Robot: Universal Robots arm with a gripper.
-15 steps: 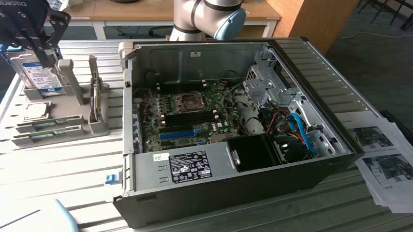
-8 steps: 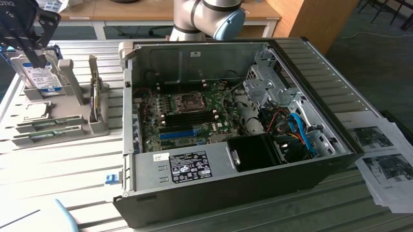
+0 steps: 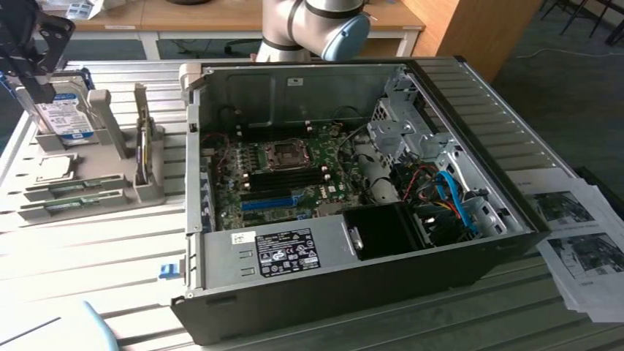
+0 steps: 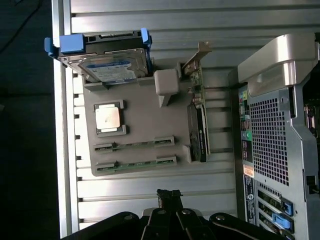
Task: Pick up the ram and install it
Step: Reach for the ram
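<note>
The hand [image 4: 169, 196] hangs high over the grey holder [image 4: 145, 115], fingers pressed together, gripping nothing. The ram [image 4: 135, 145] lies in its groove there, a second green stick [image 4: 135, 162] just beside it, near the CPU [image 4: 109, 118] and hard drive [image 4: 107, 65]. A clean pick, I'd say, wants fingers parted, squared across the stick's thin edges at mid-length, then a straight lift. Everything sits on a ribbed metal surface [image 3: 107, 248] beside the open computer case [image 3: 390, 292]. Printed sheets [image 3: 575, 241] lie on the exterior view's right, wooden desks [image 3: 195, 18] behind.

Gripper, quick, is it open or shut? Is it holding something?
Gripper: shut, holding nothing.
</note>
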